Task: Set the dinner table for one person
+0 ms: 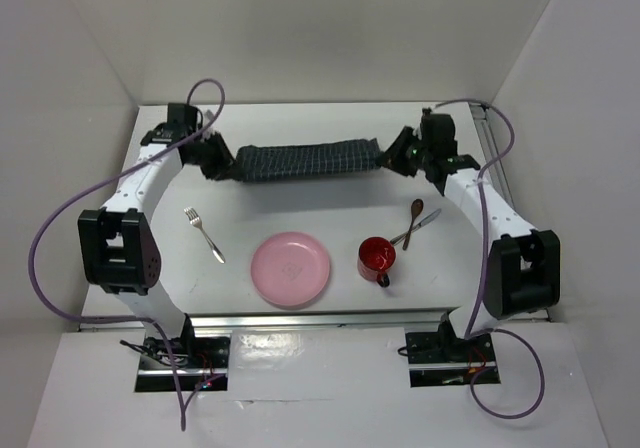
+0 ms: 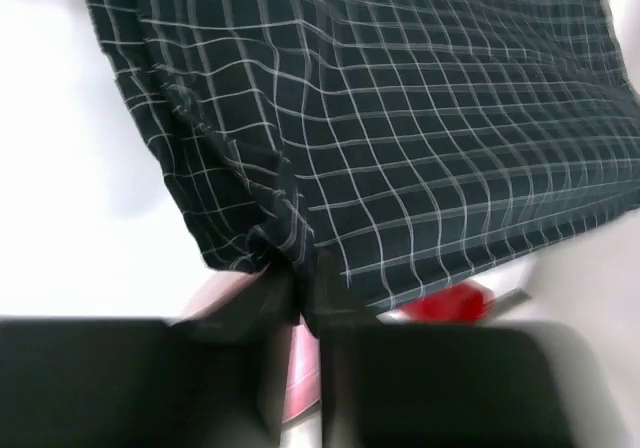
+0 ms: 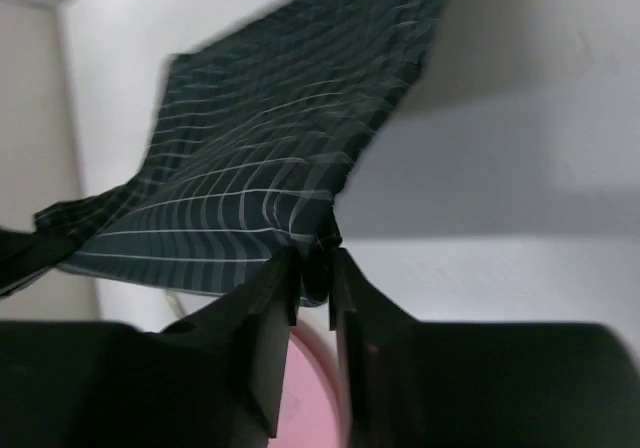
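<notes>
Both ends of the checked cloth are clamped by the left tool and right tool; laying it flat on the desk is judged next.

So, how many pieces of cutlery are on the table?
3: fork left of the pink plate; wooden spoon and knife crossed, right of the red cup. The cloth may hide more.
</notes>
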Controlling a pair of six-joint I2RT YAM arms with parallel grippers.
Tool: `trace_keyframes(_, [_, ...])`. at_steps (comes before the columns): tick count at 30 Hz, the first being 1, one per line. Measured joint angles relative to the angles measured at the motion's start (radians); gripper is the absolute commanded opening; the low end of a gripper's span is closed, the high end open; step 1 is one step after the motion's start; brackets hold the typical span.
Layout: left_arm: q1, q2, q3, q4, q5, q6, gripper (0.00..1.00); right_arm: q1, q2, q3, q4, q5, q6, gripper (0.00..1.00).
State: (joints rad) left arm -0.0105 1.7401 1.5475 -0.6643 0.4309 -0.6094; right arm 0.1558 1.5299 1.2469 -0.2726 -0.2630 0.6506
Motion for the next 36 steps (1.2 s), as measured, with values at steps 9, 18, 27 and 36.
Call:
trace_keyframes(9, [0.050, -0.071, -0.235, -0.072, -0.209, 0.008, 0.90, 0.019, -0.159, -0.318, -0.053, 0.119, 0.012, 0.82])
trace_keyframes(18, [0.034, -0.049, -0.121, -0.063, -0.314, 0.025, 0.00, 0.175, -0.001, -0.127, -0.095, 0.169, -0.055, 0.06])
trace_keyframes(27, [-0.042, 0.179, -0.077, -0.050, -0.380, 0.026, 0.00, 0.271, 0.424, 0.158, -0.114, 0.109, -0.121, 0.00])
trace_keyframes(36, [-0.047, 0.253, -0.120, -0.065, -0.410, -0.002, 0.00, 0.270, 0.472, 0.069, -0.084, 0.112, -0.058, 0.00])
